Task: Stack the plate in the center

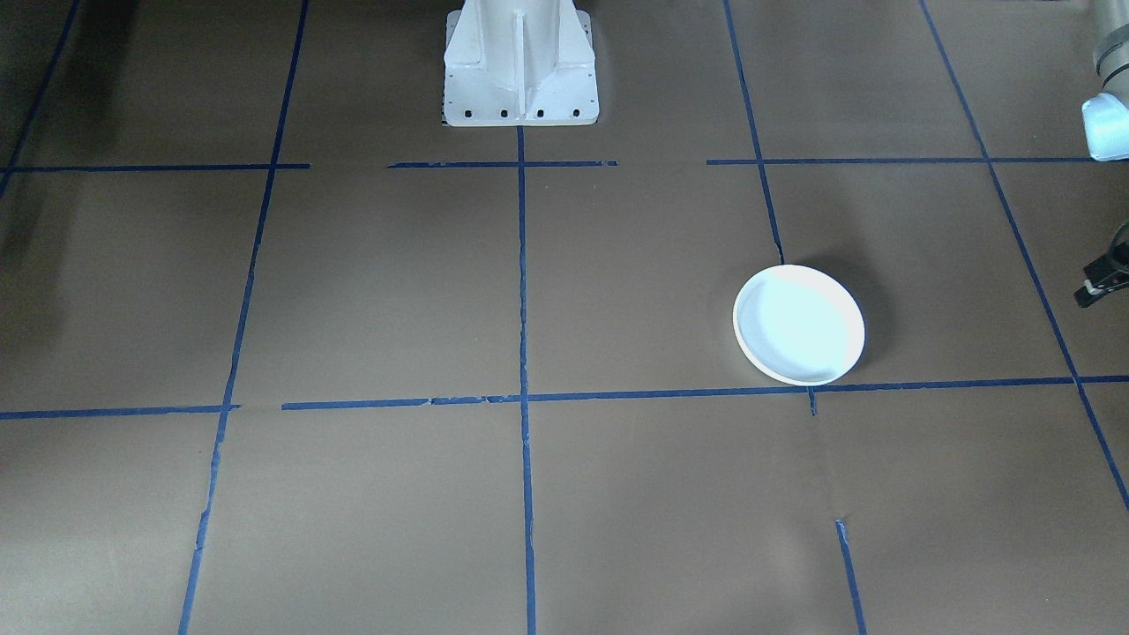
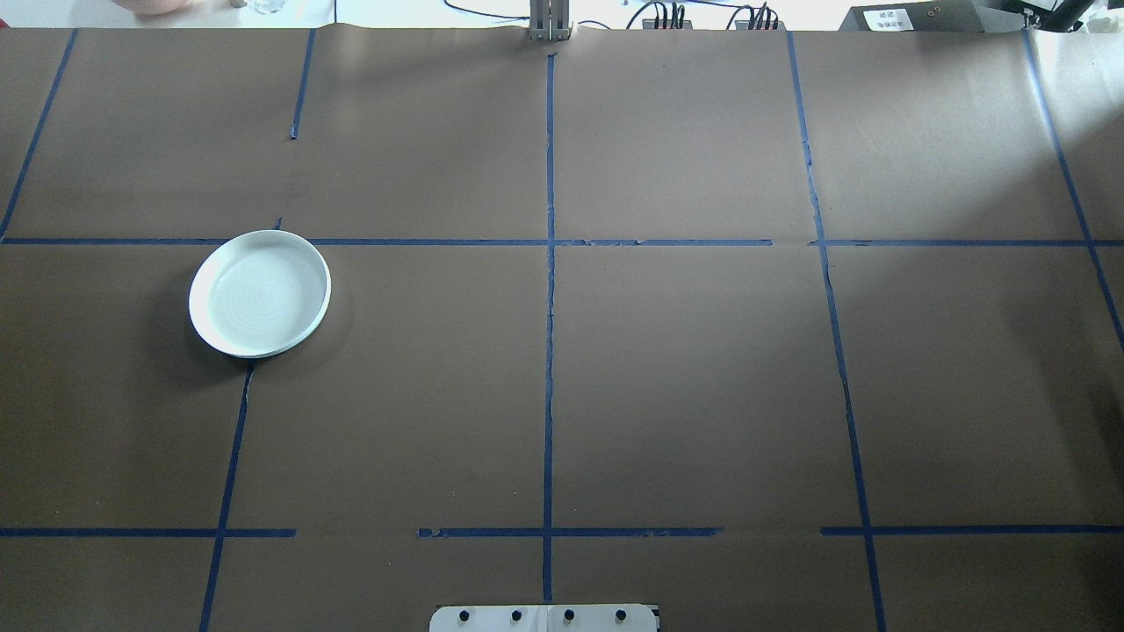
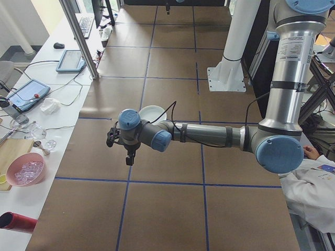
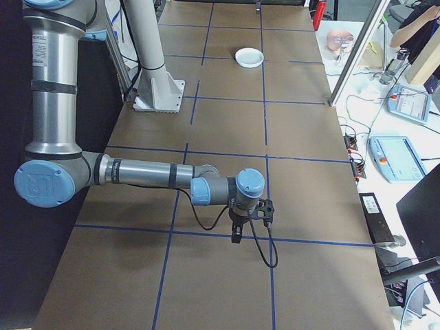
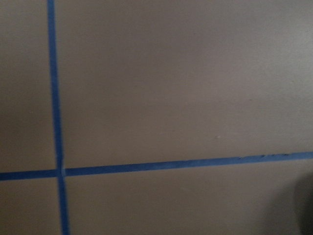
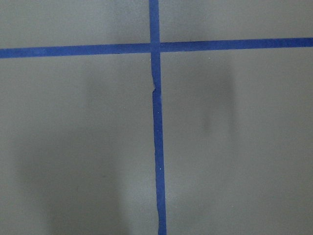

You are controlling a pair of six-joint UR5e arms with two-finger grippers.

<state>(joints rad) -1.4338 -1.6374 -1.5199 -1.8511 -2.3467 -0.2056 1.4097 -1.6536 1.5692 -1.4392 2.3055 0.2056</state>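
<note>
On the table's (image 2: 615, 369) left half, one pale-blue plate (image 2: 260, 293); both arms' fingers unreadable.

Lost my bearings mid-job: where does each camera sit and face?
Front-facing: across the table, facing white base pedestal; pale-blue round plate on view's right.
Overhead: behind robot, looking down; shares plate and pedestal.
Left: table end; left arm near.
Right: opposite end; right arm near.
Left wrist: down on table, blue tape.
Right wrist: same; no robot parts.
</note>
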